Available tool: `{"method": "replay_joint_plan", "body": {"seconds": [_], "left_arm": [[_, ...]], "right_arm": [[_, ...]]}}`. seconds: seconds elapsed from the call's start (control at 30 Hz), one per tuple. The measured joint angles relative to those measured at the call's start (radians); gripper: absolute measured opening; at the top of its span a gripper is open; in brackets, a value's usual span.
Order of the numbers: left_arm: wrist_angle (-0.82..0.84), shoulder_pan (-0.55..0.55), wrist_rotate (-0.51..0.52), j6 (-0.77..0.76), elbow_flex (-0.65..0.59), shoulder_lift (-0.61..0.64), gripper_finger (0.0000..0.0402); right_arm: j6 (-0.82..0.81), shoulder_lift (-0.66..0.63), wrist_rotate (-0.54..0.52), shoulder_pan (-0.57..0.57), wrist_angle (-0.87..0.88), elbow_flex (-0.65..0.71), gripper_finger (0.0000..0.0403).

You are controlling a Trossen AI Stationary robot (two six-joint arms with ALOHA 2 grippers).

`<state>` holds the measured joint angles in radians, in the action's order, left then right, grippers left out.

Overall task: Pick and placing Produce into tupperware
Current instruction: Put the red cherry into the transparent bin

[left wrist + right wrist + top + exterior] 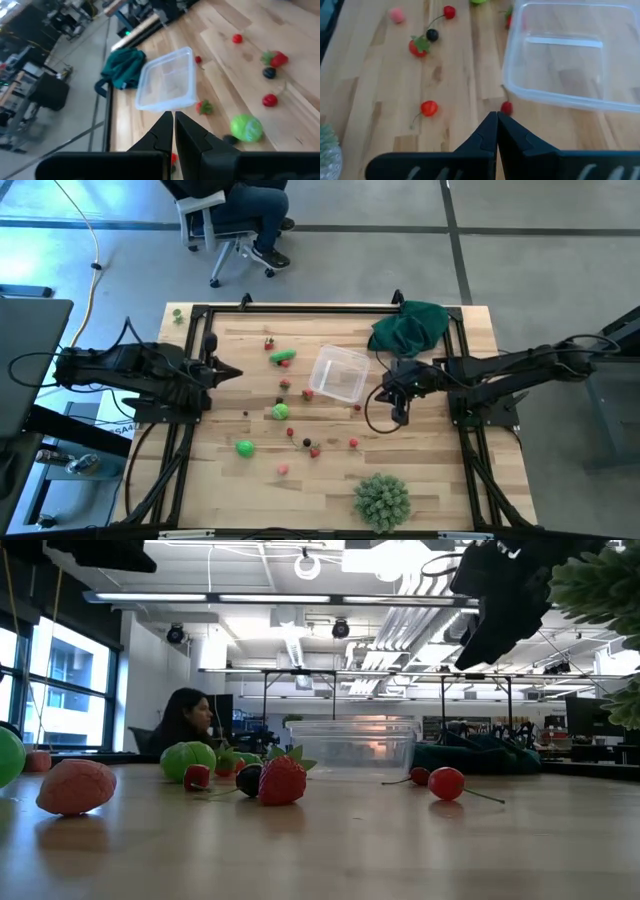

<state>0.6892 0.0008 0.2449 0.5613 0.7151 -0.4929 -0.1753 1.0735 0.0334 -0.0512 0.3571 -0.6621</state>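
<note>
Right claw (496, 116) pressed together, empty, beside clear tupperware (340, 373); left claw (173, 116) together, at the surface's (440, 470) left edge; container contents unclear.

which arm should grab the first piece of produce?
Probably right. The right gripper, shut, hangs beside the empty tupperware, with a small red berry just ahead of it. The left gripper, also shut, waits near the table's left edge.
</note>
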Motion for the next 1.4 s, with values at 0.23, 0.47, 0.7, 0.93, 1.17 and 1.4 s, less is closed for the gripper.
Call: {"method": "replay_joint_plan", "body": {"seconds": [0.23,0.47,0.7,0.93,1.17,1.4], "left_arm": [[0.031,0.098,-0.106,-0.025,0.0,-0.002,0.001],[0.042,0.212,-0.069,-0.007,0.0,-0.002,0.001],[0.045,0.228,-0.043,-0.012,0.0,-0.002,0.001],[0.045,0.228,-0.043,-0.012,0.0,-0.002,0.001],[0.045,0.228,-0.043,-0.012,0.0,-0.002,0.001],[0.045,0.228,-0.043,-0.013,0.0,-0.002,0.001]], "right_arm": [[-0.007,0.067,-0.109,-0.072,-0.006,0.0,0.0],[-0.009,0.187,-0.141,-0.083,-0.047,0.0,0.0001],[-0.027,0.297,-0.158,-0.083,-0.055,0.0,0.0001],[-0.034,0.353,-0.167,-0.071,-0.062,0.0,0.0008],[-0.071,0.355,-0.237,-0.071,-0.078,0.0,0.0075],[-0.165,0.354,-0.221,-0.093,-0.168,0.025,0.0117]]}}
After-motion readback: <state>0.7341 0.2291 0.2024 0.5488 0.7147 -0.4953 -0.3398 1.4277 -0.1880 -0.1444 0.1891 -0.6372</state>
